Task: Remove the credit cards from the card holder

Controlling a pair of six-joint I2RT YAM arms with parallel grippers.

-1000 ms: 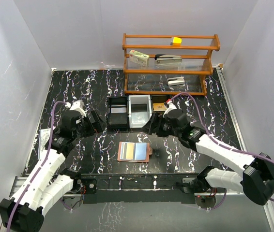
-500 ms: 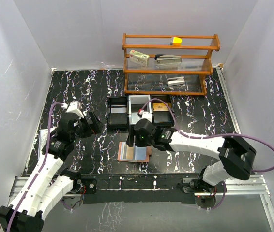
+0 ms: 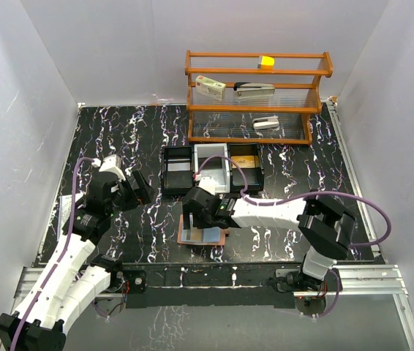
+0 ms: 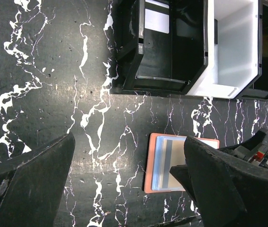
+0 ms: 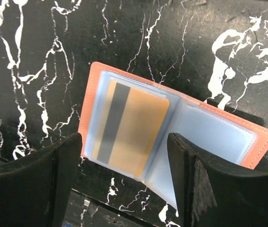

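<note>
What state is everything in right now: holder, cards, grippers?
card holder: open flat on the table, pockets up.
yellow-orange card: tucked in a clear pocket, stripe side up.
right gripper: open, above the card holder, gripping nothing.
left gripper: open, over bare table, holding nothing.

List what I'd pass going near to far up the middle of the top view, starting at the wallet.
wallet, lying open → three-part tray → wooden shelf against the back wall. I leave out the right arm, which overlaps the wallet.
</note>
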